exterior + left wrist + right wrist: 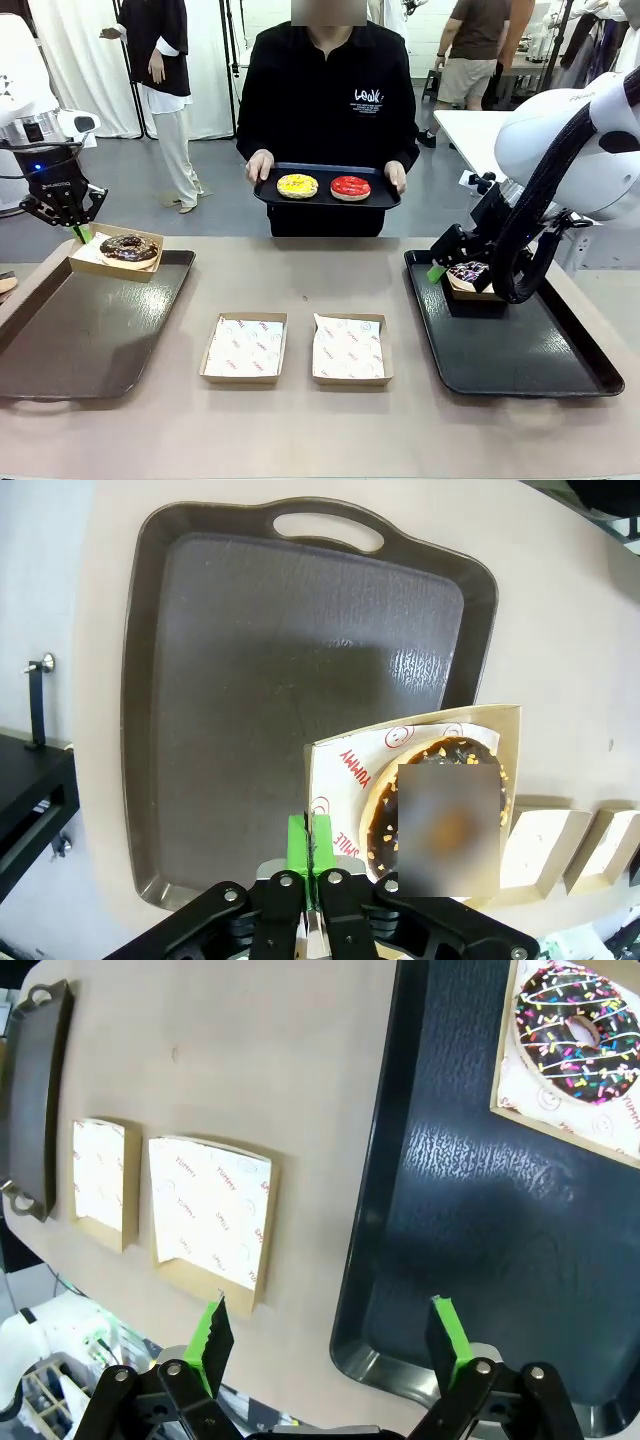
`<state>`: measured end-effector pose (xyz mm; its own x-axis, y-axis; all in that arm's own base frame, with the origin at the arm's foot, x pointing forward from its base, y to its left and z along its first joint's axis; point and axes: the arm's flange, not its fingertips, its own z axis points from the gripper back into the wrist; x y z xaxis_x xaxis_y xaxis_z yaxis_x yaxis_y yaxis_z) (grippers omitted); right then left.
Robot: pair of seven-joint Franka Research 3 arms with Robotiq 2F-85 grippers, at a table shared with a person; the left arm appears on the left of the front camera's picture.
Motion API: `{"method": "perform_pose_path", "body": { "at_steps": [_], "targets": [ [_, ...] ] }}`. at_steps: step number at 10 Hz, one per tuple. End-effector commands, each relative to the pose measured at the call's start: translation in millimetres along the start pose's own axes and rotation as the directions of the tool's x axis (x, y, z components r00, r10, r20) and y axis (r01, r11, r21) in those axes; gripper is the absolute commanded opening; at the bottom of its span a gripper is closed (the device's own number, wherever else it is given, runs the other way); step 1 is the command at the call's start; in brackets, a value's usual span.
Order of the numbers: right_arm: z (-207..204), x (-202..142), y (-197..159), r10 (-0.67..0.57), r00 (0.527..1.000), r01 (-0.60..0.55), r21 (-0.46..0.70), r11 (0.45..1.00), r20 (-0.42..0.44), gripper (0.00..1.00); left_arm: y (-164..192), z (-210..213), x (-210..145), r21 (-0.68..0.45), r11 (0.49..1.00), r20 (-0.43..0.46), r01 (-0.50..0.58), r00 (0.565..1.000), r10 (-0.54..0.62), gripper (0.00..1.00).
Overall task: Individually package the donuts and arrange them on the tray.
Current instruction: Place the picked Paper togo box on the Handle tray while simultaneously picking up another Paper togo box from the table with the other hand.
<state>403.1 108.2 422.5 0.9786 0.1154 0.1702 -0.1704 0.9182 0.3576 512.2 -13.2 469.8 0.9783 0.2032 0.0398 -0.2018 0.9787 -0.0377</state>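
While my left tool [79, 233] pinches the rim of the shallow brown cardboard box [112, 270] holding the dark chocolate ring donut [129, 248], left of the two empty paper-lined boxes [244, 348], my right tool [330, 1325] hangs open right of them, near the dark sprinkled donut [578, 1028]. Beyond them, a person's black tray [325, 203] carries a yellow donut [297, 185] and a glossy red donut [350, 187].

the sprinkled donut [540, 1035] is cut off at the top edge.

Beige table [320, 270], person in black sweatshirt [330, 110] at far side, white curtain [75, 70], grey floor [215, 190]
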Motion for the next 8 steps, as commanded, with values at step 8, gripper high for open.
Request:
{"method": "perform_pose_path", "body": {
  "at_steps": [8],
  "targets": [
    [-17.4, -5.8, 27.8, -0.034, 0.999, 0.030, -0.099, 0.995, -0.040, 1.00, -5.1, 1.4, 15.3, 0.085, 0.995, 0.043, 0.055, 0.997, -0.059, 0.01]
  ]
}}
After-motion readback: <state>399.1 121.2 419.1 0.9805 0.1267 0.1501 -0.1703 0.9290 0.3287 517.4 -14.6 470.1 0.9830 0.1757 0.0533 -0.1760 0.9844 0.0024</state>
